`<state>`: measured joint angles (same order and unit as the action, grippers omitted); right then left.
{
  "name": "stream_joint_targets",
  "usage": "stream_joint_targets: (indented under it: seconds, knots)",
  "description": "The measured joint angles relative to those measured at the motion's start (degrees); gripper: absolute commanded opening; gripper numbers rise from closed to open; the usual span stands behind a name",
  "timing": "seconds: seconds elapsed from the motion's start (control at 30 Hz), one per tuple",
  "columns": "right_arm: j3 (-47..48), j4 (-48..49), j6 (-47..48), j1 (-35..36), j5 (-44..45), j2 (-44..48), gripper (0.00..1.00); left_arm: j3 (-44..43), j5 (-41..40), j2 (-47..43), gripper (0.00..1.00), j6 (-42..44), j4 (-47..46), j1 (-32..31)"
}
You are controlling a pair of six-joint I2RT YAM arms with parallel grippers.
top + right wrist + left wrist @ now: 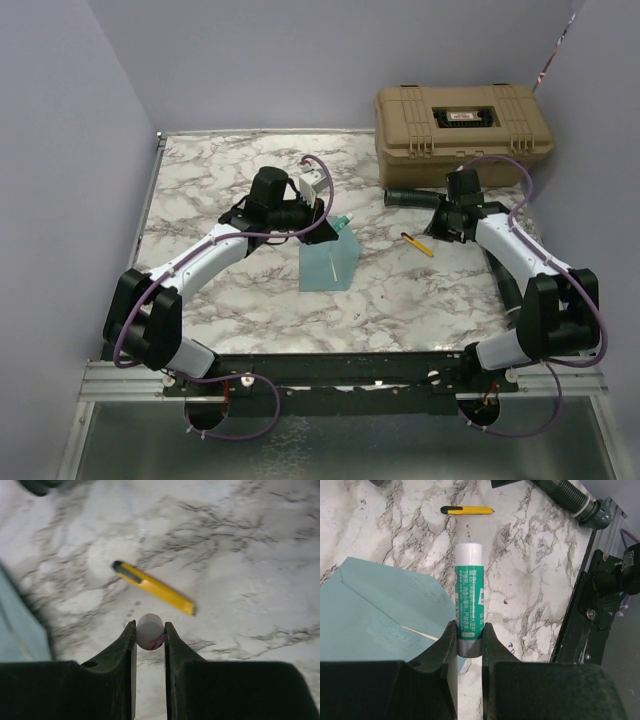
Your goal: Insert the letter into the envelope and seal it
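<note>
1. The left gripper point(469, 629) is seen clamped on the grey base of a green-labelled glue stick point(469, 587). The stick's long axis runs straight out from the fingers toward a yellow utility knife point(467, 510).
2. The right gripper point(150, 626) is closed on a small white round piece point(149, 633). This may be the stick's cap, but that cannot be confirmed.
3. The envelope point(365, 615) is laid flat on the marble table point(530, 555), just beside the stick's barrel and partly under the left fingers.
4. The letter is not plainly seen. A pale sliver at the envelope's fold may be its edge, so it is judged to be probably inside.
5. The left arm is the nearer to the envelope, and the right is held well apart, beyond the knife. For sealing, the stick's tip would have to be swung sideways onto the flap.
</note>
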<state>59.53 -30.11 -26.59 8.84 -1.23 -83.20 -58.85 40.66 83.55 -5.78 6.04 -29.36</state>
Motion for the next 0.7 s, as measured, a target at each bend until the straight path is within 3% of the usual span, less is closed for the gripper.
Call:
stream_joint_targets:
  seconds: [0.17,0.27,0.47,0.6,0.7]
  knots:
    - [-2.97,2.73,-0.44,1.03,13.90,-3.98,0.07,0.00,-1.36,0.00,0.00,-0.98,0.04,0.00]
    - [-4.09,6.73,-0.39,1.42,18.43,-6.45,0.15,0.00,-1.95,0.00,0.00,-1.60,-0.07,0.00]
    - [-6.80,12.59,-0.42,1.60,21.24,-9.51,0.24,0.00,-2.80,-0.09,0.00,-2.56,-0.68,0.00]
    - [-7.28,14.69,-0.59,1.60,21.31,-11.04,0.40,0.00,-3.04,-0.31,0.00,-3.04,-0.83,0.00]
    - [-7.28,15.21,-1.62,1.60,21.35,-11.91,0.44,0.00,-3.23,-0.55,0.00,-3.28,-0.87,0.00]
